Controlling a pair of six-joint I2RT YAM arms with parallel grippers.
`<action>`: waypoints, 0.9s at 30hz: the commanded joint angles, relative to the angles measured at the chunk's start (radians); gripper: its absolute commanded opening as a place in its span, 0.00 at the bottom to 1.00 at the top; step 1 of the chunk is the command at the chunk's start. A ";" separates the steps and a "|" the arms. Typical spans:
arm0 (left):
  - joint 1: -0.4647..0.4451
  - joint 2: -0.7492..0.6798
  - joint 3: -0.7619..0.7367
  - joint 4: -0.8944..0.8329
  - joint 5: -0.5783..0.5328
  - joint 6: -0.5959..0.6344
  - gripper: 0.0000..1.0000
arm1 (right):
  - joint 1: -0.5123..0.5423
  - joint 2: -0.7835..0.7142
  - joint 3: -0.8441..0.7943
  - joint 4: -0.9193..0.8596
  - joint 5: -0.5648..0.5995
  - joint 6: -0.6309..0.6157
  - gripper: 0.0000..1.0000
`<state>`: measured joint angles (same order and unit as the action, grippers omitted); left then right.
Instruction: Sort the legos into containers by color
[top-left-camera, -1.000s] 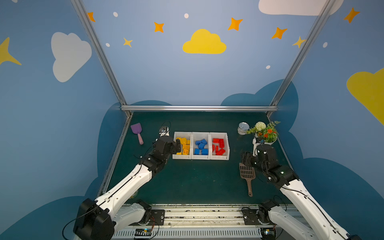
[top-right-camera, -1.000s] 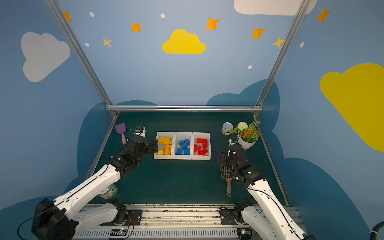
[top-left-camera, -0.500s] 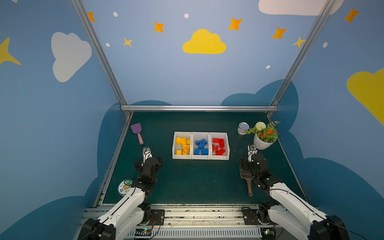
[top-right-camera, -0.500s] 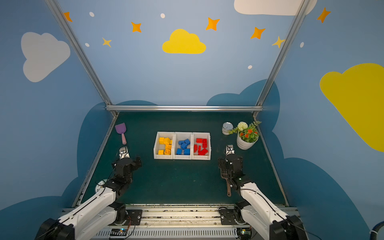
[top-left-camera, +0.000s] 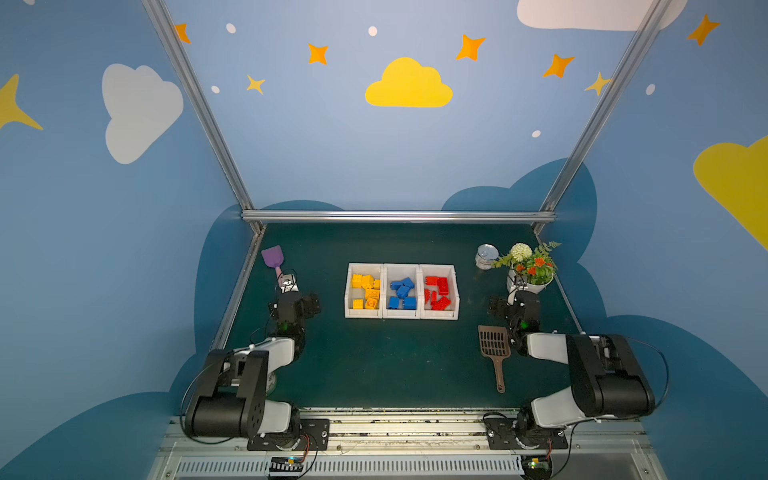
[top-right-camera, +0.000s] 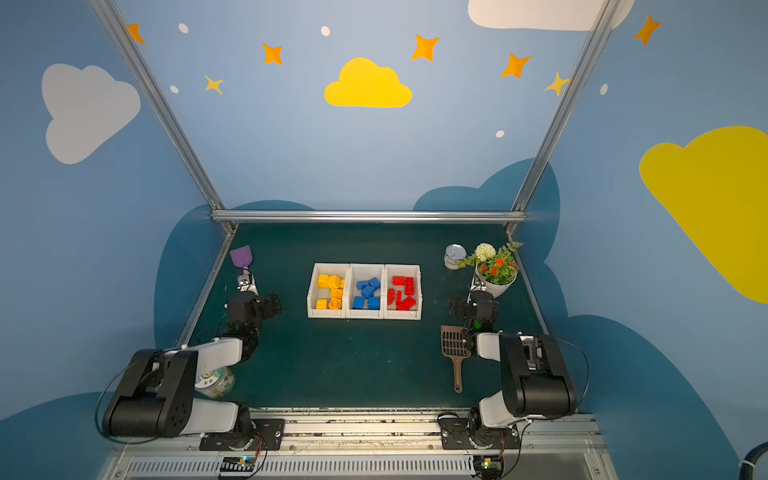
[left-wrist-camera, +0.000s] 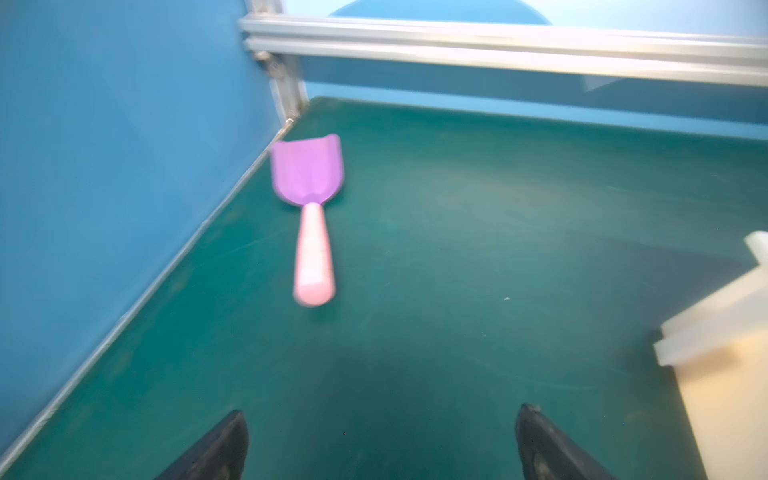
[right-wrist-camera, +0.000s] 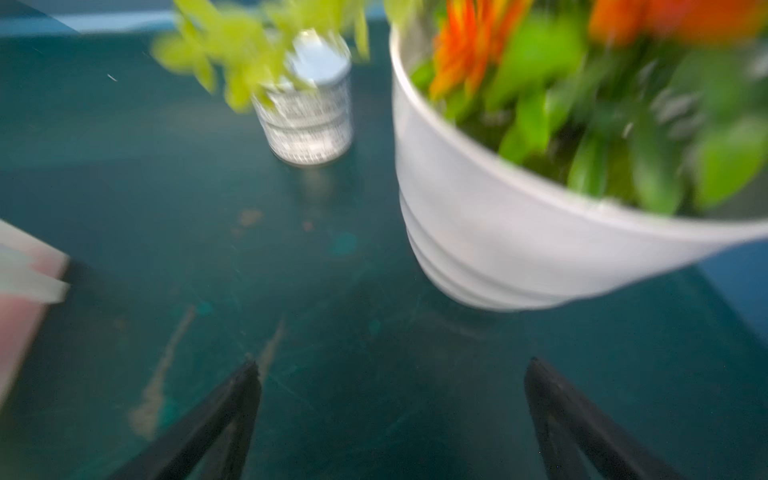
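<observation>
From my station I see that all the legos lie inside the containers (top-left-camera: 401, 314), the three white bins joined in a row at the middle of the desk (top-left-camera: 374, 365). In both top views I find no loose brick on the green surface. The left bin holds the yellow legos (top-left-camera: 365, 286), the middle one the blue legos (top-left-camera: 402, 293) and the right one the red legos (top-left-camera: 437, 291), a small heap in each and no colour mixed with another, so I judge the sorting as finished or nearly so. The left fingers (left-wrist-camera: 544, 451) stand wide apart with nothing between them, above bare desk, near the purple scoop (left-wrist-camera: 307, 174) and beside a corner of the bins. The right fingers (right-wrist-camera: 582, 436) are also spread and empty, close in front of the white flower pot (right-wrist-camera: 478, 216), with the metal tin (right-wrist-camera: 309, 112) behind; the brown slotted scoop (top-left-camera: 494, 345) lies just beside that arm. If one brick had to be moved again, I expect it to be light, stiff and rather slippery plastic. I would take it across its two flat side walls, for an oblong one across the short width, and not on the studs. The heaps are loose, so a neighbour brick may shift when the fingers go in.
</observation>
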<state>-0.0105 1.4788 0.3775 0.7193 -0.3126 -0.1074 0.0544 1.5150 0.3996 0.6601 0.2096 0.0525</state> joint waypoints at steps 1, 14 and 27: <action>0.004 0.103 -0.016 0.245 0.117 0.066 1.00 | 0.001 -0.052 0.058 -0.067 -0.048 -0.003 0.99; 0.009 0.045 0.027 0.062 0.148 0.077 1.00 | -0.004 -0.069 0.107 -0.185 -0.042 0.062 0.99; 0.008 0.047 0.026 0.068 0.147 0.075 1.00 | -0.002 -0.068 0.107 -0.185 -0.042 0.061 0.99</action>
<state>-0.0055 1.5425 0.3855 0.7937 -0.1753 -0.0475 0.0502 1.4586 0.4927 0.4889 0.1673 0.1013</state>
